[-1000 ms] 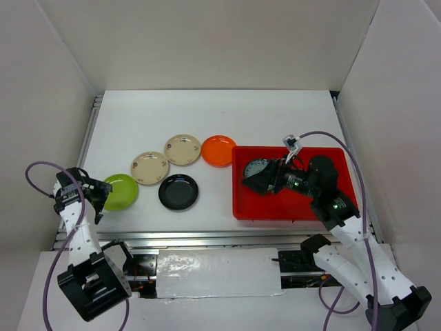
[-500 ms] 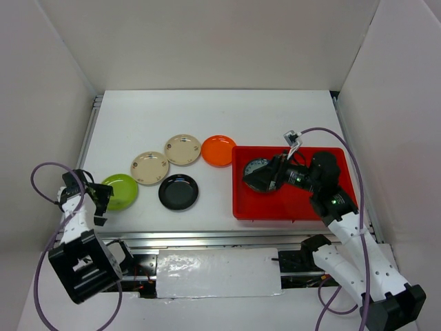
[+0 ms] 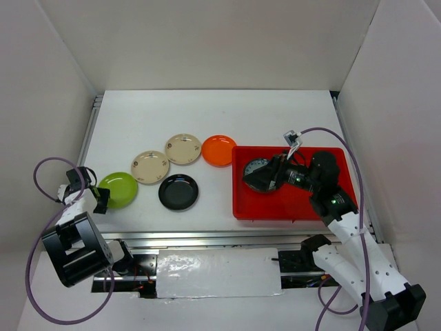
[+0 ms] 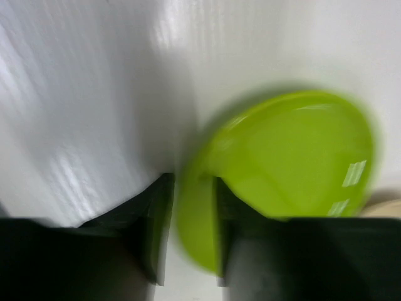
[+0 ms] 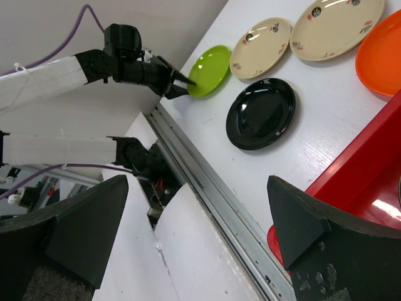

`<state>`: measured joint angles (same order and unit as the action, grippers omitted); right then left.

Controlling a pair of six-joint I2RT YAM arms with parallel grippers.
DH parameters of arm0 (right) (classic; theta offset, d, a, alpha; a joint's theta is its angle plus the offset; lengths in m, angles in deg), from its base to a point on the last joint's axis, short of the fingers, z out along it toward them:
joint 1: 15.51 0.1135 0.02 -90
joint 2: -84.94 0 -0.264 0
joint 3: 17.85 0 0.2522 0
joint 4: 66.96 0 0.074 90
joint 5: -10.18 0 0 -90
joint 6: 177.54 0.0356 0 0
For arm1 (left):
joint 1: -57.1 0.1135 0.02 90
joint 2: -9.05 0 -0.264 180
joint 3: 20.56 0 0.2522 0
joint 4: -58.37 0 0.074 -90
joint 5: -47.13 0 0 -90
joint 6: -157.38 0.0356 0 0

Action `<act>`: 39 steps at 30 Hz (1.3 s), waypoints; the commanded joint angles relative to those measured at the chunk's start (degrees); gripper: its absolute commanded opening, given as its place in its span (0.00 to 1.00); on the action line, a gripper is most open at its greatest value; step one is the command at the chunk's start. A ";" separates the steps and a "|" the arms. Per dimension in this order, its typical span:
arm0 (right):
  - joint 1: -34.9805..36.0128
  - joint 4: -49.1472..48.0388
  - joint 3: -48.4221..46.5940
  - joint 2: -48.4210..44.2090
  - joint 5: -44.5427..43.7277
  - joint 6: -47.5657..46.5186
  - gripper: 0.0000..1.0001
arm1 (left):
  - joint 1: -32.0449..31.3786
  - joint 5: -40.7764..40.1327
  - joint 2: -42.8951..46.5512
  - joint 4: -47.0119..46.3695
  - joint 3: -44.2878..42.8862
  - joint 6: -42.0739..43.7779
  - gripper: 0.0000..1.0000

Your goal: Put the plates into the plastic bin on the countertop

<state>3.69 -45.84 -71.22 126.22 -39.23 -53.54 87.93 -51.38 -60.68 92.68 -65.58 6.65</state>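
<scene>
Well left of the red plastic bin (image 3: 275, 212), the left end effector (image 4: 190, 188) straddles the lime green plate (image 4: 294, 157) at its rim on the table (image 3: 207, 117), fingers narrow but not yet pinching (the view is blurred). Above the bin, the right end effector (image 5: 197, 182) hovers wide and empty over the grey-blue plate (image 3: 255, 166). The orange plate (image 3: 218, 150) lies just beside the bin's left wall.

Top view: bright, even overhead light, soft short shadows. Left wrist view: lime green plate (image 4: 288, 169) motion-blurred, glare at 4 o'clock. Right wrist view: right gripper (image 5: 197, 182) dark, unfocused.
</scene>
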 commanded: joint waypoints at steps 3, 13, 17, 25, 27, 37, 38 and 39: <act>-0.48 -0.59 -0.90 -0.58 -1.66 -1.22 1.00 | 0.02 -0.98 -0.40 0.36 2.26 -1.23 0.28; -0.65 1.35 -1.78 -1.99 -4.12 -1.65 1.00 | 4.41 0.87 6.27 5.00 0.25 0.88 0.00; -0.66 1.96 -2.40 -2.52 -5.88 -0.78 1.00 | 3.54 -0.01 19.06 6.34 -4.93 2.45 0.00; -3.47 8.01 -6.00 -5.94 -18.68 3.88 1.00 | -7.94 9.20 20.00 4.58 -20.65 8.87 0.00; -3.99 9.69 -8.19 -6.56 -20.73 3.36 1.00 | -13.65 11.32 16.66 3.09 -23.99 9.14 0.00; -6.11 27.18 -21.37 -8.58 -42.51 1.33 1.00 | -49.00 18.00 -9.59 -9.29 -38.59 10.45 0.00; -6.11 27.53 -21.90 -9.36 -44.36 1.16 1.00 | -53.02 18.70 -11.28 -10.70 -40.43 10.37 0.00; -6.28 28.49 -22.26 -9.63 -45.25 1.24 1.00 | -54.81 18.62 -14.69 -14.37 -41.15 10.28 0.00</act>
<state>-2.04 -22.85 -90.50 117.96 -75.55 -51.44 39.34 -36.39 -71.32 88.14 -102.02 15.81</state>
